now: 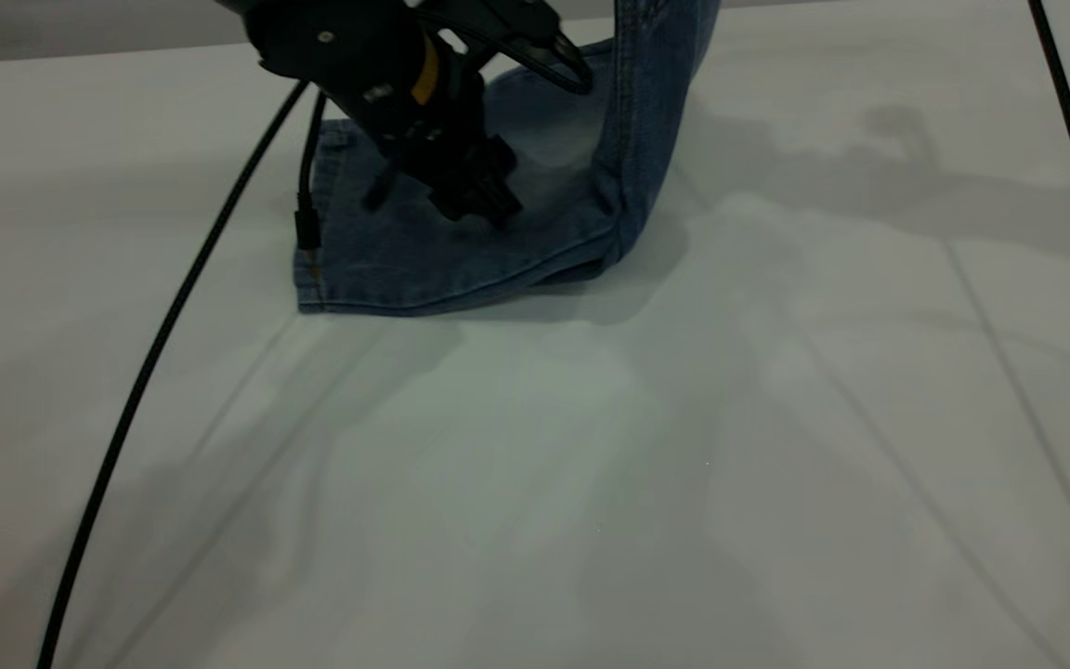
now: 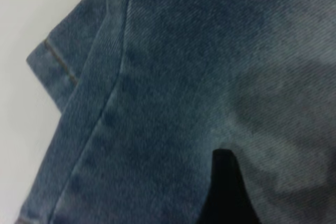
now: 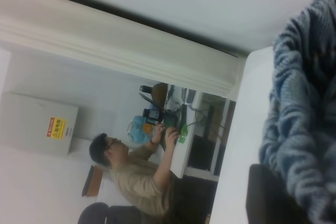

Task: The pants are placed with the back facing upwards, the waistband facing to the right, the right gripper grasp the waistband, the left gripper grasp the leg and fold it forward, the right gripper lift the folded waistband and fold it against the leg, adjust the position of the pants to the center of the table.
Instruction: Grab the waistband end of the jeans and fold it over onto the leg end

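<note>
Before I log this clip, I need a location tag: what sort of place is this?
Probably a robotics lab or office. A wide white table serves as the workbench, and behind it a person sits working at a desk near a wall cabinet bearing a warning sticker.

Blue denim fills nearly the whole view: the pants [image 2: 210,77], faded pale on one side and darker on the other. A seam runs along a folded edge, and a hem corner with tan stitching pokes onto the white table [image 2: 26,14]. One dark fingertip [image 2: 226,192] of the left gripper rests against the cloth.
</note>
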